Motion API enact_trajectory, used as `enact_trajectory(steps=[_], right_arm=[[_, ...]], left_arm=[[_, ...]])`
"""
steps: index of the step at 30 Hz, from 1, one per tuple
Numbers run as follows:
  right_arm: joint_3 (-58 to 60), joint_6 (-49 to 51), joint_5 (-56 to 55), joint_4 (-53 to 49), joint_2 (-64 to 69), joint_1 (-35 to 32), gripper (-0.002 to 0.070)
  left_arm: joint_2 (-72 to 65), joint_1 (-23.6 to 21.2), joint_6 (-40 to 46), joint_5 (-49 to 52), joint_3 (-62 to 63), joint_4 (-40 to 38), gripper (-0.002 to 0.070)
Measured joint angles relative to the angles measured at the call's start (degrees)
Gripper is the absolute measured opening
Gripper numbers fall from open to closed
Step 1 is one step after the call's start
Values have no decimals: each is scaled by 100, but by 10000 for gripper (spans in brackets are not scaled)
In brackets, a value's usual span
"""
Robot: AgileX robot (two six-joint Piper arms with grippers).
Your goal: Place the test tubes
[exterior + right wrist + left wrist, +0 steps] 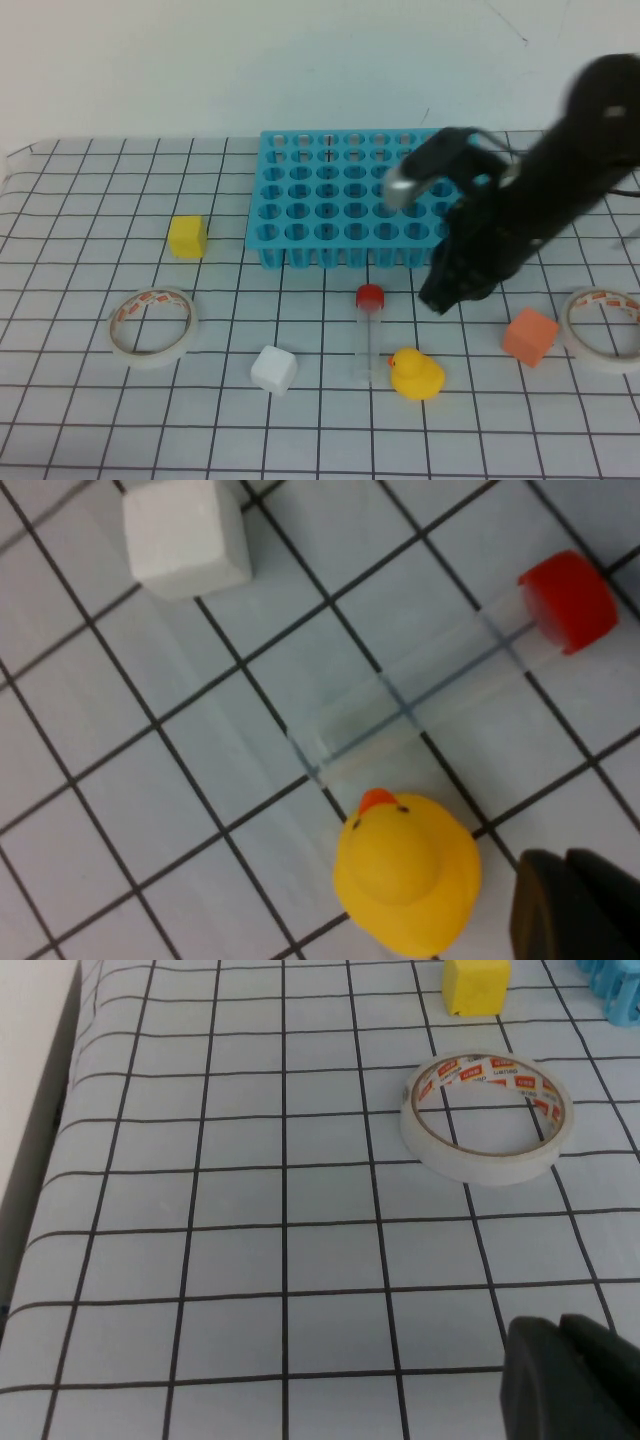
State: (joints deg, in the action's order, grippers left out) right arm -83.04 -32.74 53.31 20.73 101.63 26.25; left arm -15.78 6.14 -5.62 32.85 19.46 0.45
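A clear test tube (366,340) with a red cap (370,296) lies flat on the checked table in front of the blue tube rack (345,200). The right wrist view shows the test tube (430,695) lying beside a yellow rubber duck (408,872). My right gripper (440,297) hangs shut and empty just right of the tube, above the table; its dark fingertips (575,905) show pressed together. My left gripper (565,1380) is shut, holds nothing, and sits over bare table near a tape roll (487,1115); it is out of the high view.
A yellow duck (416,374) sits close to the tube's lower end. A white cube (273,369), yellow cube (187,237), orange cube (530,336) and two tape rolls (152,326) (603,326) lie around. The table's left edge (40,1140) drops off.
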Motion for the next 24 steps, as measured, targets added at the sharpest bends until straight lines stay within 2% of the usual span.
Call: enact_trajectory(steps=[5,8,9,10,13,16,19,24], right_arm=[[-1019,384,814,-656,966,370,1],[-1500,668,1169,-655,1420,379,43],[-1651,827,1257,-655,1540,379,74],[-1861,1246,1310,-655,1677,379,157],[-1975,1872,1259,-620,1731,379,306],[-2000,2103,1233,-514,1768,379,405],[-2012,2170,1231,-275,1877,409,438],[-2012,2196,1047,-263,2035,624,447]], left_arm=[[0,0,-22,0,-10,-4,-2],[0,0,-22,0,-9,-4,-2],[0,0,-22,0,-9,-4,-2],[0,0,-36,0,-9,-4,-1],[0,0,-46,0,-9,-4,-1],[0,0,-46,0,-9,-4,-1],[0,0,-46,0,-9,-4,-1],[0,0,-46,-10,-9,-4,-1]])
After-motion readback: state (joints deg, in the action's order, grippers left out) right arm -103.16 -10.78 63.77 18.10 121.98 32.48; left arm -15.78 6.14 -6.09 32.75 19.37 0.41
